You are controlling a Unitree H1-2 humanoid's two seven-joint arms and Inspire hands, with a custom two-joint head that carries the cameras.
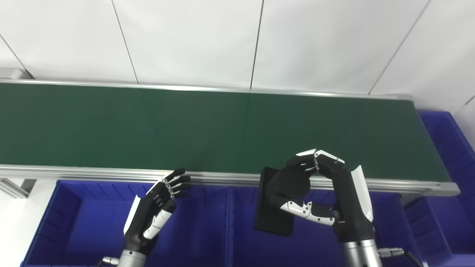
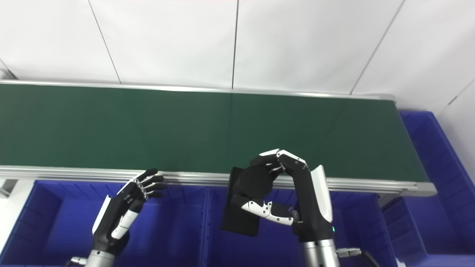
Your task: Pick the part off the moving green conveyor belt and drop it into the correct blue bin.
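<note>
My right hand (image 1: 319, 189) is shut on a flat black rectangular part (image 1: 272, 218) and holds it above the middle blue bin (image 1: 311, 244), just in front of the conveyor's near rail. The part hangs tilted, its upper end showing to the left of my fingers. The green conveyor belt (image 1: 207, 126) runs across the view with nothing on it. My left hand (image 1: 157, 207) hovers open over the left blue bin (image 1: 89, 222), fingers spread and pointing toward the belt.
A third blue bin (image 1: 449, 148) stands at the belt's right end. The aluminium rail (image 1: 111, 172) edges the belt on my side. A white panelled wall (image 1: 237, 40) rises behind the conveyor.
</note>
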